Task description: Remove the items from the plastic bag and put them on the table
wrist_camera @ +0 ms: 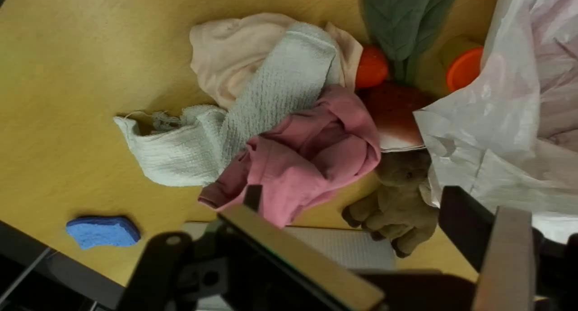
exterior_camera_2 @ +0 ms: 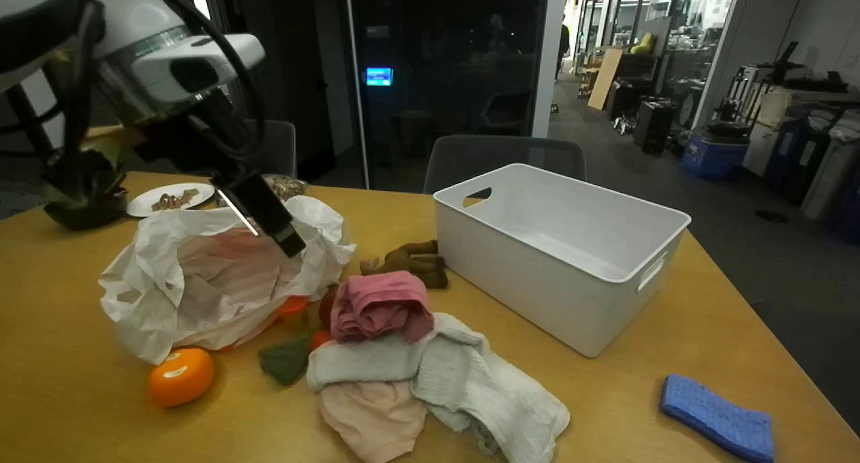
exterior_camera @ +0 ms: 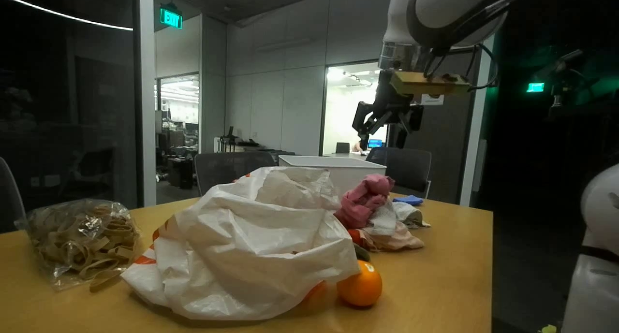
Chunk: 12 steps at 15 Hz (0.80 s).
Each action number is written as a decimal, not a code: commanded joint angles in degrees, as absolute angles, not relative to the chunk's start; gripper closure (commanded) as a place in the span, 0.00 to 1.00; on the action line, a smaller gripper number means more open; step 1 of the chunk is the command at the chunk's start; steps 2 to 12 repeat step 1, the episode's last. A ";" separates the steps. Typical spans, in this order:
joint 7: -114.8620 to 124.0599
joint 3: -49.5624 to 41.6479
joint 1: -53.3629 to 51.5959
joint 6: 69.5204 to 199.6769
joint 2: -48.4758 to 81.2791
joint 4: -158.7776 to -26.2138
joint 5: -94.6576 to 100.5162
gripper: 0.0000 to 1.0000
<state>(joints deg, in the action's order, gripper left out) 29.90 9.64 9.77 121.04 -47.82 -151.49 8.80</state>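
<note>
Evidently, the step in hand is the unloading, and you stand between grasps. The claw [exterior_camera: 382, 142], upper right in an exterior view, is spread wide, holds nothing and hangs well above the counter [exterior_camera: 449, 270]. The bag [exterior_camera_2: 151, 268] lies crumpled at the left of an exterior view, its mouth gaping toward the viewer. Several items [exterior_camera_2: 285, 360] are already out on the counter: the orange [exterior_camera_2: 181, 377], lower left of that frame, just beside the bag's lip; the leaf [wrist_camera: 395, 22], at the upper right of the wrist view; and the red piece [wrist_camera: 372, 67], below and left of the leaf, at the edge of the peach cloth [wrist_camera: 235, 53]. The work may be judged well advanced, though what remains inside the bag cannot be told, since folds hide its depth.

Your next move calls for a check of the mouth, which in the wrist view means travel toward the right edge. Should something remain, narrow the claw enough to clear the lip, lower it into the hollow and close on the piece alone: the thin film would probably snag and drag the whole bag along. Approach from above rather than past the orange, which is likely to roll if nudged. Should the bag prove empty, leave the claw high and the items undisturbed.
</note>
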 commanded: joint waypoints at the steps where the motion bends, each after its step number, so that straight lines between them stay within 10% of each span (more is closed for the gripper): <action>1: 29.70 9.78 10.16 120.99 -47.78 -151.72 8.59 0.00; 12: 29.70 9.78 10.16 120.99 -47.78 -151.72 8.59 0.00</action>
